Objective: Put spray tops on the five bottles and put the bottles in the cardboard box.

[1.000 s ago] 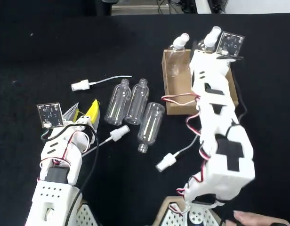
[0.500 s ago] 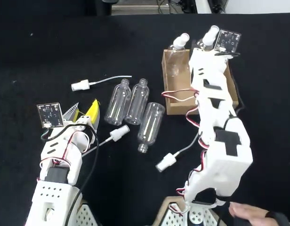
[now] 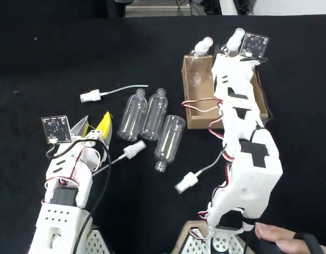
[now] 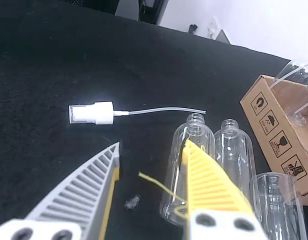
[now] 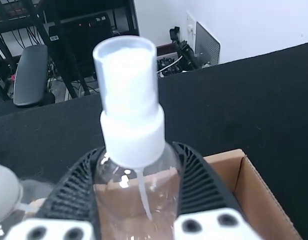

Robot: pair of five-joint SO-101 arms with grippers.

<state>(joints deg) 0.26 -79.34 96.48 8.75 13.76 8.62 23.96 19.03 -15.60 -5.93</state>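
The cardboard box (image 3: pixel 197 114) lies at the back right. My right gripper (image 3: pixel 233 50) is shut on a clear bottle with a white spray top (image 5: pixel 129 100), held upright over the box (image 5: pixel 249 175). A second capped bottle (image 3: pixel 201 53) stands in the box's far left corner. Three bare bottles (image 3: pixel 132 115) (image 3: pixel 154 114) (image 3: pixel 170 138) lie on the black table. Loose spray tops rest at the left (image 3: pixel 91 96), the middle (image 3: pixel 132 150) and the front (image 3: pixel 187 182). My left gripper (image 4: pixel 151 145) is open just before the leftmost bare bottle (image 4: pixel 186 170), with the left spray top (image 4: pixel 91 112) beyond it.
The right arm (image 3: pixel 242 132) stretches from the front edge across the box's right half. The black table (image 3: pixel 57 53) spreads wide at the back left.
The right arm's lower links have swung slightly left while its gripper stays at the box with the bottle. The left arm has not moved.
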